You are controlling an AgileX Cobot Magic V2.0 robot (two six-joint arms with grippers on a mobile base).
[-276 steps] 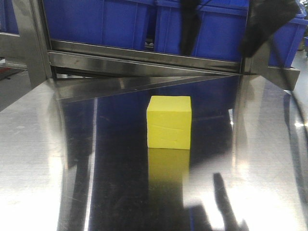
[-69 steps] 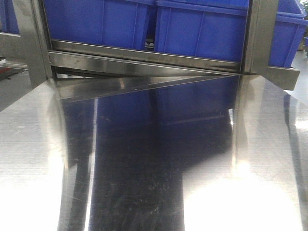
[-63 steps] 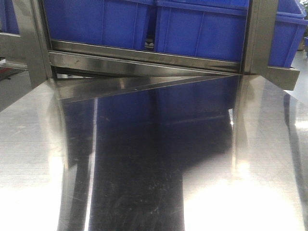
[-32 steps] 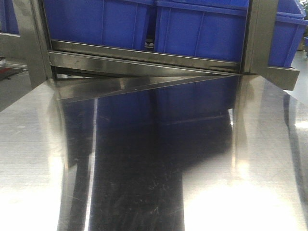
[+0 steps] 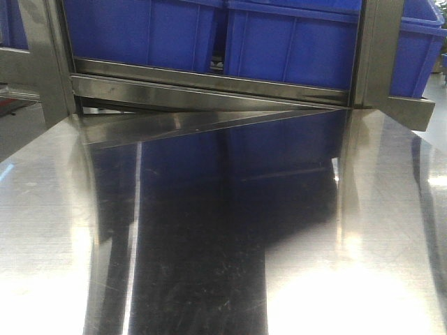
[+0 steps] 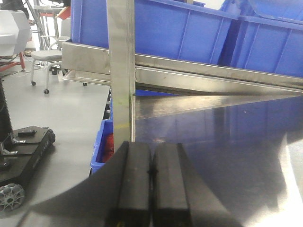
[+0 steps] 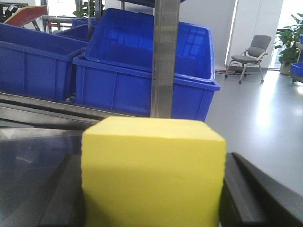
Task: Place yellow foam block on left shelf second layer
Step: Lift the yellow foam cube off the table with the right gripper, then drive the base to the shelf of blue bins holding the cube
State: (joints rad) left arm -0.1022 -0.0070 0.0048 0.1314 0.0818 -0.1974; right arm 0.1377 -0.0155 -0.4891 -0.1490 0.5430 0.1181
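Bench (image 5: 209, 244) steel fills your front view, blue bins (image 5: 293, 49) behind it. Left wrist: your left claw (image 6: 151, 156) is pressed together, shelf post (image 6: 120, 71) just ahead of it. Right wrist: your right claw (image 7: 154, 194) pinches the yellow foam block (image 7: 151, 161) between its fingers.

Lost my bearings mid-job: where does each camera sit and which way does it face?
Front: low, facing forward across the table to the bins; no arm shows.
Left wrist: behind the shut left gripper, facing a post and bins.
Right wrist: behind the right gripper clamping the block, facing a post and bins.
Shared: all three see blue bins; both wrists see a shelf post.
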